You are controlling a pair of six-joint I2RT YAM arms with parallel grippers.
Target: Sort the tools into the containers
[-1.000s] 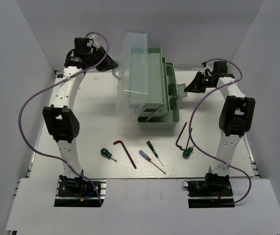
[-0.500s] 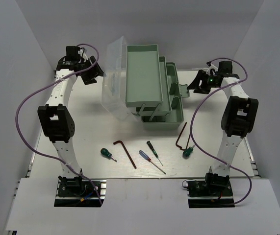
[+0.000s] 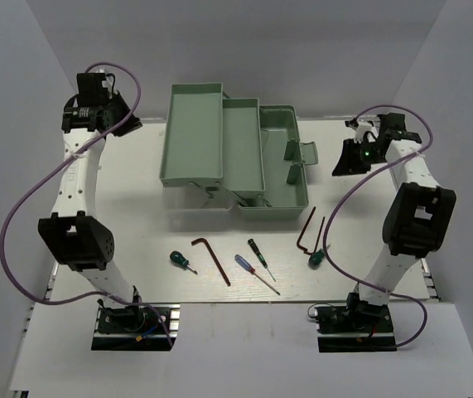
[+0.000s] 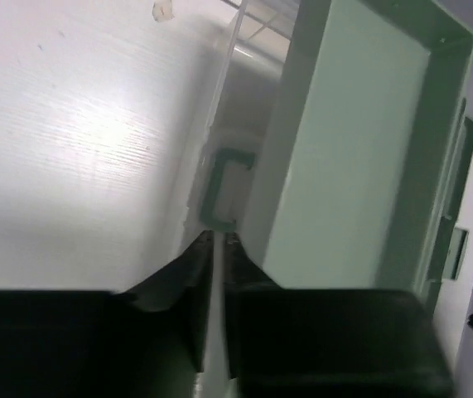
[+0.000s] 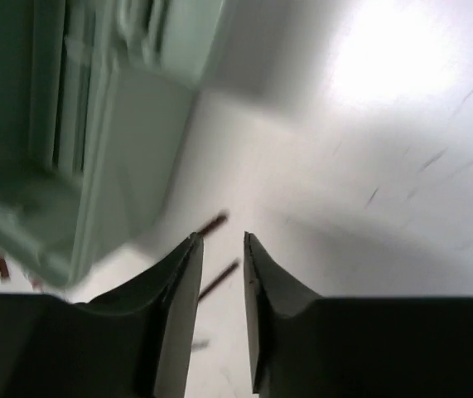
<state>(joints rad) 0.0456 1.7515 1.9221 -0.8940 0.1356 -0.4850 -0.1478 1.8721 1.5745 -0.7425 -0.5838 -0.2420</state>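
The mint-green toolbox stands folded out at the back: upper tray (image 3: 193,133), middle tray (image 3: 241,149), base (image 3: 284,162). My left gripper (image 3: 128,124) is left of the upper tray. In the left wrist view it (image 4: 217,239) is shut on nothing, next to the upper tray (image 4: 344,157). My right gripper (image 3: 344,162) hovers right of the base, slightly open and empty (image 5: 221,240). On the front table lie a green screwdriver (image 3: 180,260), a hex key (image 3: 211,259), a blue screwdriver (image 3: 255,274), a black screwdriver (image 3: 260,259), a second hex key (image 3: 306,230) and a second green screwdriver (image 3: 317,258).
The toolbox handle (image 3: 296,153) sticks out on the base's right side. White walls close in the table at the back and both sides. The toolbox side (image 5: 95,166) shows left of my right fingers, and a blurred hex key (image 5: 213,224) lies beyond them.
My left gripper swung left and outward with the clear lid, and the trays folded out from a stack to a flat spread. My right gripper drifted slightly right and down.
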